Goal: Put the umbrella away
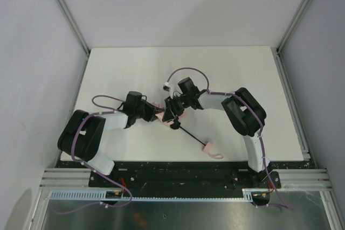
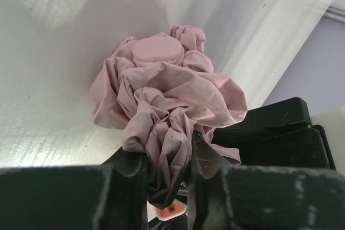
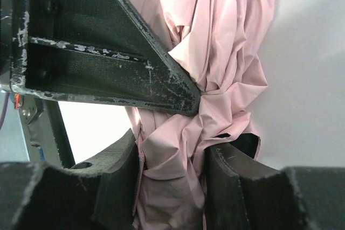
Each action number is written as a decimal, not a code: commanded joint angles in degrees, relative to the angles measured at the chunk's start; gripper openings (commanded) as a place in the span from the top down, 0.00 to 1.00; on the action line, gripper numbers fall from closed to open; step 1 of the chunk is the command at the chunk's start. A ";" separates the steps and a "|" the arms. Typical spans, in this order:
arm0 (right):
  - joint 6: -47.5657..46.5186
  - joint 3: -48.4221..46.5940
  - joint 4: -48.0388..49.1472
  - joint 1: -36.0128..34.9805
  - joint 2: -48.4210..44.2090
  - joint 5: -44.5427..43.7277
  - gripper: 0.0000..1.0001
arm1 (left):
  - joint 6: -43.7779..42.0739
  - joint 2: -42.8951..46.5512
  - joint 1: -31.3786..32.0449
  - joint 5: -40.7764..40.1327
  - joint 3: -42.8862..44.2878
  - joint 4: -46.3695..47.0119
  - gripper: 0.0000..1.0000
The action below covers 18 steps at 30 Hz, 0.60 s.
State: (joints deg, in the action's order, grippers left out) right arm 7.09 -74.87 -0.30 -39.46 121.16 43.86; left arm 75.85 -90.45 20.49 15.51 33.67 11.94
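We're mid-task, not near done imo. Our left gripper (image 2: 167, 187) is clamped on a fold of the umbrella (image 2: 161, 95), w/ pink canopy fabric pinched btw its fingers and the rest bunched in a crumpled ball just ahead of the tips. Our right gripper (image 3: 172, 187) is partly open around fabric: cloth fills the gap btw its fingers and touches both, w/ more of it piled up in front of them. From above, both grippers meet nose to nose w/ the canopy wad btw them, low over the desk (image 1: 135, 68). Done, as far as we can judge: canopy is collapsed and gathered into a lump, not spread. Not done: the shaft (image 1: 191, 136) sticks out from under the right gripper, back toward the arms' bases, w/ the handle (image 1: 207, 146) and strap (image 1: 216, 156) at its far end, well apart from both grippers. So the shaft prob needs pushing in, and the fabric is loose, not wrapped or strapped. No sleeve or storage spot in view, so we can't tell where it ends up.
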 commanded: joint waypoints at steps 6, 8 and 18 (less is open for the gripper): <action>-1.47 1.70 -10.81 -9.69 -7.13 -29.47 0.35 | -1.99 -2.26 1.86 0.13 -4.07 -0.87 1.00; -2.70 1.43 -11.73 -12.99 -7.29 -38.96 0.29 | -1.14 -2.33 1.77 0.84 -4.03 -0.94 1.00; -6.44 0.87 -12.45 -18.86 -1.18 -64.86 0.66 | -0.62 -1.31 1.78 2.02 -3.23 -1.82 1.00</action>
State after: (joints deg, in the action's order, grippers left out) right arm 0.93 -74.28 -9.61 -57.34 114.74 -10.41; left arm 76.62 -90.74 20.45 17.63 31.62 16.62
